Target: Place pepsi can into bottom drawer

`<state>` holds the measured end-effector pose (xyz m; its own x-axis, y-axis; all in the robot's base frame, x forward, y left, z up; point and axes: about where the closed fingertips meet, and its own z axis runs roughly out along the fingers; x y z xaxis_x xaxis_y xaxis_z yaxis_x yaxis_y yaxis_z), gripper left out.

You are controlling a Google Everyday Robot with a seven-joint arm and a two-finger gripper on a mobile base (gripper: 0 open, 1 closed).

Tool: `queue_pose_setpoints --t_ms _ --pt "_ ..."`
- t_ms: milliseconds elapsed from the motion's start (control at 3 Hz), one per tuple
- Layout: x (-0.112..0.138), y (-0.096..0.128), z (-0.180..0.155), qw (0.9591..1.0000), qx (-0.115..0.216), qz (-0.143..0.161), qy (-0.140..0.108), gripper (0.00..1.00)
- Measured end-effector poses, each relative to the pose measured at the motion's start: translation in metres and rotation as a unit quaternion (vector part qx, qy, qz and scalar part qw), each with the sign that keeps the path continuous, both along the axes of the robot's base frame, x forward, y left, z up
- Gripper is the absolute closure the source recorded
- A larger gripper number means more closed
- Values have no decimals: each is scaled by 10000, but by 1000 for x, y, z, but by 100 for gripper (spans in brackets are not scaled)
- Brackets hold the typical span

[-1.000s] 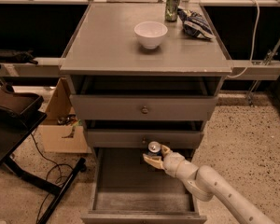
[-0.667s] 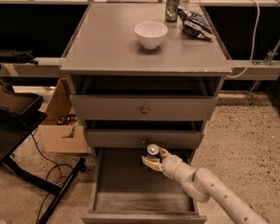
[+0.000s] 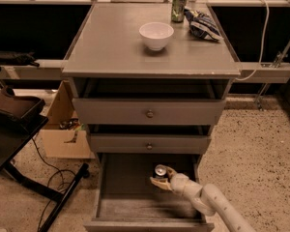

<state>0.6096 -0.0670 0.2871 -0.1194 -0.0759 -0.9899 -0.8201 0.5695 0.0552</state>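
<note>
- Silver-topped small cylindrical pepsi can (image 3: 160, 171) stands upright, long axis vertical, top facing up.
- Tan-fingered two-finger gripper (image 3: 162, 177) on a white arm pinches the pepsi can from both sides; the arm enters from lower right.
- Both sit inside the open grey bottom drawer (image 3: 121, 211), toward its rear.
- Grey cabinet top (image 3: 116, 47) carries a white bowl (image 3: 156, 35), green can (image 3: 178, 7) and dark snack bag (image 3: 203, 25); speckled floor (image 3: 261, 149) surrounds.

Arm: the white jointed tubular arm (image 3: 217, 204) extended from the lower right, angled up and left.
Wrist: the pale rounded wrist (image 3: 182, 184) lay roughly level.
Gripper: the tan two-finger gripper (image 3: 160, 177) sat low at centre, seemingly clasped round the small blue silver-topped pepsi can (image 3: 160, 170).
</note>
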Motion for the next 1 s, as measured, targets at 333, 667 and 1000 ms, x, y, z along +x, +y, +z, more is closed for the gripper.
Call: queue_pose_setpoints --t_ms 333,667,1000 --pt "8 -24 -41 10000 -18 39 49 100" --pt "18 -48 -75 9997 -153 -149 111 97" --pt "18 -48 -75 9997 -155 -153 108 74"
